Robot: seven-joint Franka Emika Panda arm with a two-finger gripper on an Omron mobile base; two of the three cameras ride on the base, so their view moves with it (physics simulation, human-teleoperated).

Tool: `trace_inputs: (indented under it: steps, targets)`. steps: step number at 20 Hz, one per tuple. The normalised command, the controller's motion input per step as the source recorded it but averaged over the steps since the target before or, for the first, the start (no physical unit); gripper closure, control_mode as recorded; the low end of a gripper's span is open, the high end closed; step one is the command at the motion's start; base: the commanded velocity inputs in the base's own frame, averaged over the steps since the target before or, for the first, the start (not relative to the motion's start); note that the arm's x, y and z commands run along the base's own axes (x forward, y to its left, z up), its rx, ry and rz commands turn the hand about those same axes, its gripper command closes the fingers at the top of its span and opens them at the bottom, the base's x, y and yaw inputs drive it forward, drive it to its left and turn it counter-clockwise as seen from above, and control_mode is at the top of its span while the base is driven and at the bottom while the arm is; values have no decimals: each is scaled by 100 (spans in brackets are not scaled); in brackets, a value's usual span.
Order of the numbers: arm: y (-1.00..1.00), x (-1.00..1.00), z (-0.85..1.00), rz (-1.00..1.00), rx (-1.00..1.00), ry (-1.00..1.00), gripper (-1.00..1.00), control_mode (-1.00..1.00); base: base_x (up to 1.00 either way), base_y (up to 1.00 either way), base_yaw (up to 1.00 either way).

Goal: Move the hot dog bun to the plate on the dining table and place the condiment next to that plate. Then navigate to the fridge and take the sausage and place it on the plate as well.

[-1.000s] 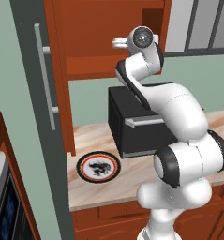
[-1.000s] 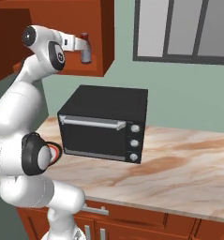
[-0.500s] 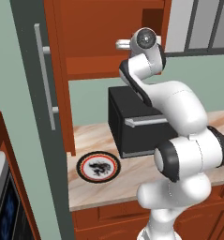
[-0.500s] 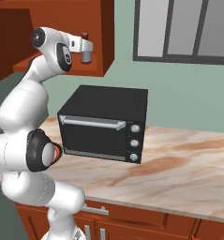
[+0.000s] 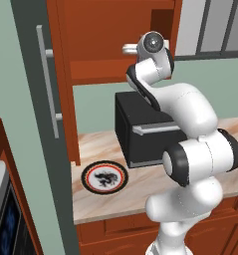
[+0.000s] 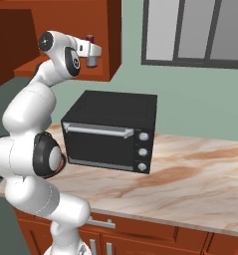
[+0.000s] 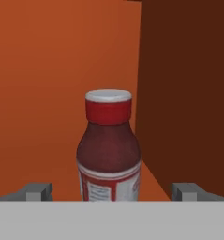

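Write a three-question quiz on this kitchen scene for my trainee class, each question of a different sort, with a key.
1. True or false: the jaws are shut on the condiment.
2. Where does the plate lie? A) on the counter, left of the oven; B) on top of the oven; C) in the cabinet.
3. What colour is the condiment's cap top?

Key: 1 false, they stand open either side of it. 2 A. 3 White.
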Motion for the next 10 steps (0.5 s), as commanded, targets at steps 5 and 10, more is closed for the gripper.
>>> trace_inputs:
  steps: [5, 10]
  targets:
    - [-1, 14, -10, 0, 0, 1, -100, -100, 0, 0, 0]
    - [0, 18, -5, 0, 0, 0, -100, -100, 0, 0, 0]
